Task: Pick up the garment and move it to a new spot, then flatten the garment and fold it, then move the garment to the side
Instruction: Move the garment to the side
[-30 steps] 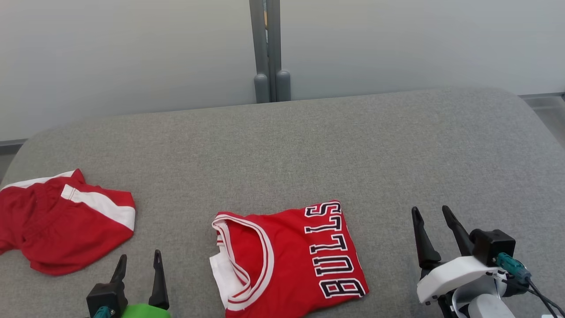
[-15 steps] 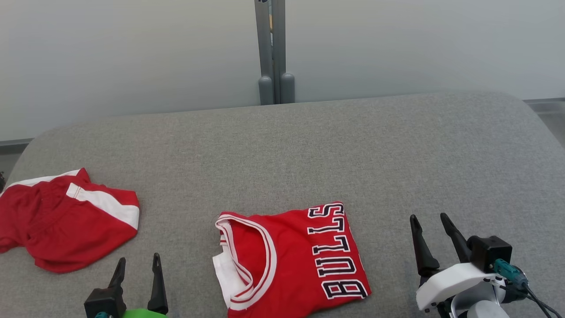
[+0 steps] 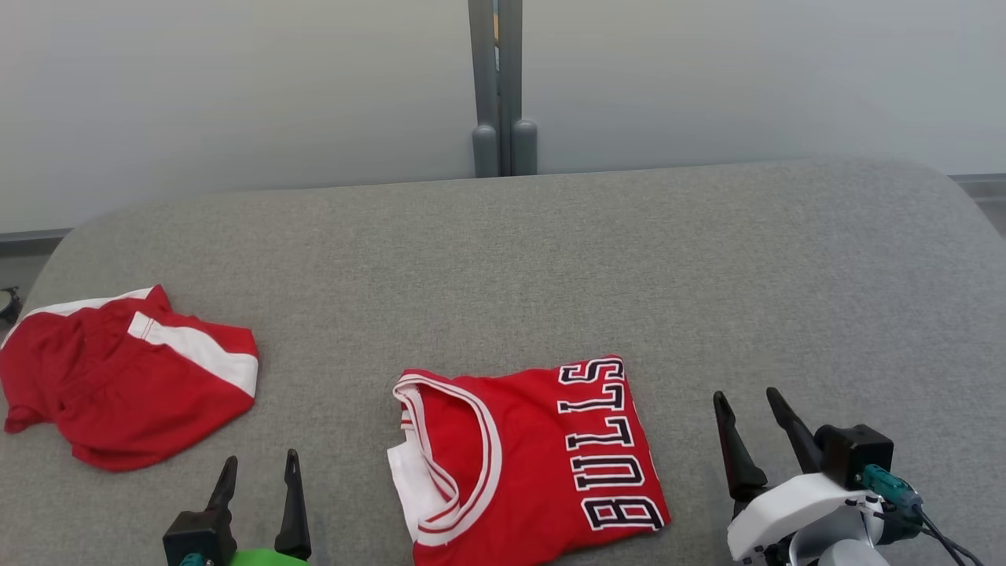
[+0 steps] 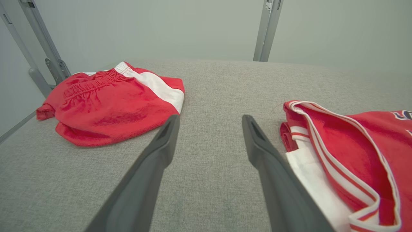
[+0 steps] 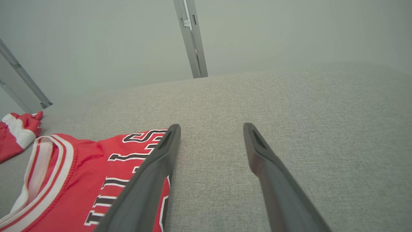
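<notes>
While folded jersey [image 3: 534, 456] lies on grey cushion [image 3: 550, 259], left gripper [image 3: 261, 457] and right gripper [image 3: 744, 393] hover empty, jaws apart.

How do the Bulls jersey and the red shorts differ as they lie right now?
The jersey is folded into a neat rectangle; the shorts lie bunched. The jersey bears BULLS lettering; the shorts a plain white stripe. The jersey sits mid-surface, the shorts far left. Both are red with white trim, on the grey cushion.
</notes>
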Available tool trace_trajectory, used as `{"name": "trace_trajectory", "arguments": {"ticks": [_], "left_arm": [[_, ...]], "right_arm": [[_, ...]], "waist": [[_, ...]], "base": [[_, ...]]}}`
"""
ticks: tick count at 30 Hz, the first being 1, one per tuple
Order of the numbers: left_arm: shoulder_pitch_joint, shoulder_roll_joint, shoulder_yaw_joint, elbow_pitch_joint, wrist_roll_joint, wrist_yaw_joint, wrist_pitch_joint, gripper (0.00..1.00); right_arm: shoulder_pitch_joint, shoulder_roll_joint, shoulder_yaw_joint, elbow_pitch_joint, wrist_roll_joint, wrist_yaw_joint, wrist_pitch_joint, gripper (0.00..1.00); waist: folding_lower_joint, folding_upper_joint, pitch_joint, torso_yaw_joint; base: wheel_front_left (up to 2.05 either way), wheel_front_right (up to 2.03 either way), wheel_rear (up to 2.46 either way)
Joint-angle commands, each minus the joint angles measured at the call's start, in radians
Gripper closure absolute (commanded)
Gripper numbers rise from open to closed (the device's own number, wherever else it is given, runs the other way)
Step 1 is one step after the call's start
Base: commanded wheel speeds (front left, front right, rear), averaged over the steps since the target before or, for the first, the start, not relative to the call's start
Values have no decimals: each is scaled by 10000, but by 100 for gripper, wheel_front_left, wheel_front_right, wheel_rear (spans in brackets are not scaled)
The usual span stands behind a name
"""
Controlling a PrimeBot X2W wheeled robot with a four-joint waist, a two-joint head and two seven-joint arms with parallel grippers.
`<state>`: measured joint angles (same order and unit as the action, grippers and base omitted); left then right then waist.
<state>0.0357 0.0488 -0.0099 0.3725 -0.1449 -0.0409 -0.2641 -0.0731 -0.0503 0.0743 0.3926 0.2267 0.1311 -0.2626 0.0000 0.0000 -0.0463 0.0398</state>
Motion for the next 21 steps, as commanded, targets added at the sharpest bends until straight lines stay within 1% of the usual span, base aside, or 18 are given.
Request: {"name": "trace_trajectory", "arguments": {"ticks": [1,5,10,15,18,20,21], "left_arm": [[-14,38,-18,0,-63,-22,5,0],[-207,34,-205,-71,-56,-106,5,0],[-374,36,-478,-149,-69,-179,7,0],[-598,36,-787,-194,25,-309,7,0],[-653,35,-787,-229,87,-373,7,0],[-689,33,-774,-263,124,-399,7,0],[-715,33,-798,-279,162,-436,7,0]], "right_arm": [[-96,-17,55,59,57,-8,-30,0],[-271,-14,448,647,501,-8,-30,0],[-634,-22,885,1312,734,-8,-30,0],[-1072,-26,897,2127,938,-8,-30,0],[-1299,-31,791,2641,992,-8,-31,0],[-1377,-27,703,3061,1039,-8,-30,0],[-1485,-26,617,3558,912,-8,-30,0]], "waist": [[0,0,80,135],[0,0,279,559],[0,0,572,1291],[0,0,971,2108],[0,0,1102,2426],[0,0,1172,2585],[0,0,1217,2722]], "base": [[0,0,0],[0,0,0],[0,0,0],[0,0,0],[0,0,0],[0,0,0],[0,0,0]]}}
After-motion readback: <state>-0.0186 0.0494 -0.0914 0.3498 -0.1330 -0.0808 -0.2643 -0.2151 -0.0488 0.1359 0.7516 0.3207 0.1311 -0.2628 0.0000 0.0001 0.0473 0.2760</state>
